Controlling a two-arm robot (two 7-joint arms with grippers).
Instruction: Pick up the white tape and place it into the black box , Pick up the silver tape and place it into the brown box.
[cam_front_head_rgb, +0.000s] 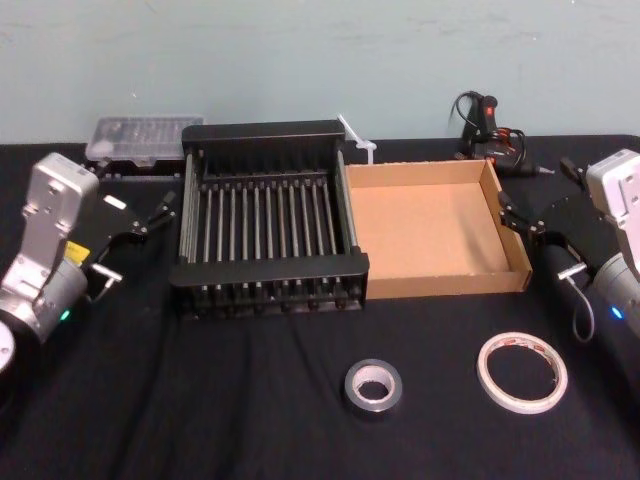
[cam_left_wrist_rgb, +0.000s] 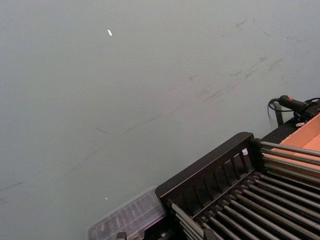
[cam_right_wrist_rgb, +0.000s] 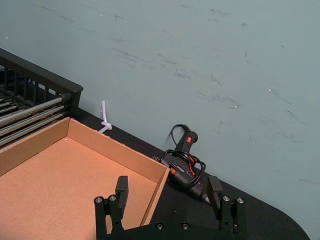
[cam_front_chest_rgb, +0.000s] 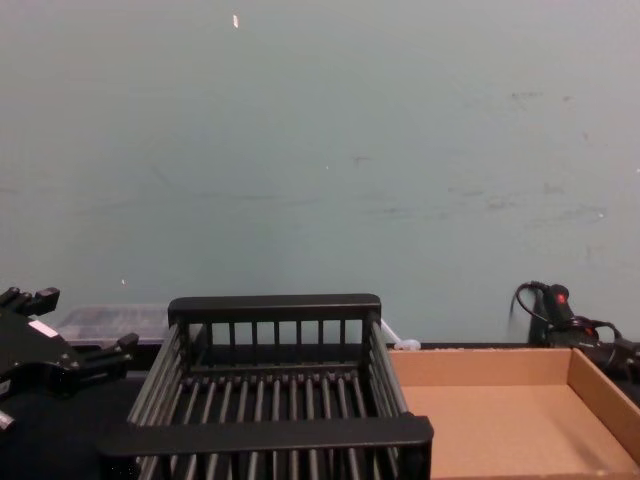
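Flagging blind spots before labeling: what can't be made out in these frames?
Clear case contents: head view, too small; left wrist view, bottom edge cuts it.
White tape core print: head view, too small to read.
Brown box near wall: chest view, cut by bottom edge.
Left gripper: chest view, left edge crops it.

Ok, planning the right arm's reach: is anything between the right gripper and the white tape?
Nothing visible. The open right gripper hovers right of the brown box; bare cloth separates it from the white tape. The left gripper idles far left.
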